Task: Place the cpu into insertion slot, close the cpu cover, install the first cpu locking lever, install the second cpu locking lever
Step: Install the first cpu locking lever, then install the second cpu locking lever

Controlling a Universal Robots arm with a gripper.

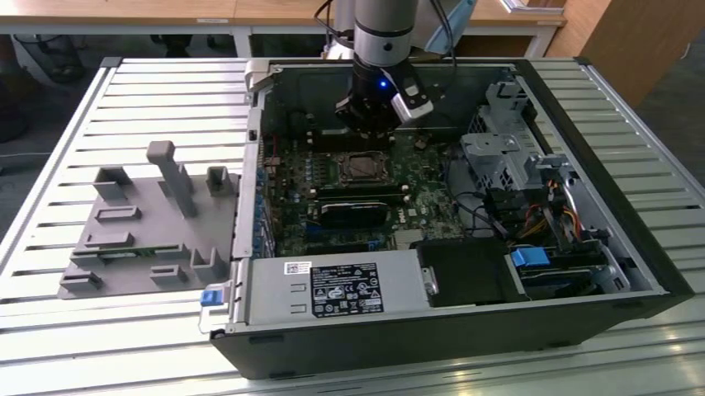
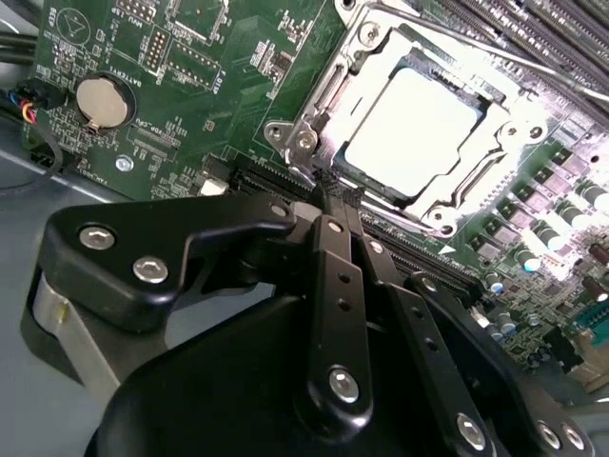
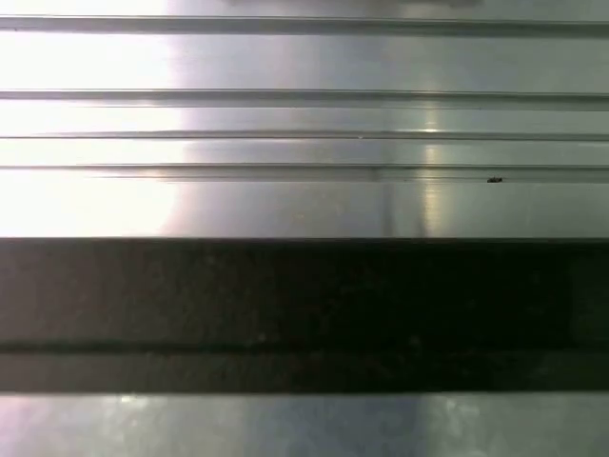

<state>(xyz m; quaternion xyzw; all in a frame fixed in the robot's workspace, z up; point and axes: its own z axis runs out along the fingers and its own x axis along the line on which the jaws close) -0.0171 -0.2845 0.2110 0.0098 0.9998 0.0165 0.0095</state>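
The cpu (image 2: 409,124) shows its pale silvery face inside the insertion slot (image 2: 306,141), a square socket on the green board. The cpu cover (image 2: 328,88), a thin metal frame, lies flat around the chip. My gripper (image 2: 335,193) is shut, and its black fingers (image 2: 335,286) meet in a point right at the socket's near corner; whether anything is pinched there I cannot tell. In the exterior view my gripper (image 1: 369,132) hangs inside the open computer case just behind the insertion slot (image 1: 361,167).
Black memory slots (image 1: 358,191) run beside the socket. A drive cage and cables (image 1: 501,161) fill the case at the exterior view's right. A grey fixture (image 1: 144,223) stands on the slatted metal table (image 1: 66,330). A coin battery (image 2: 101,102) sits on the board.
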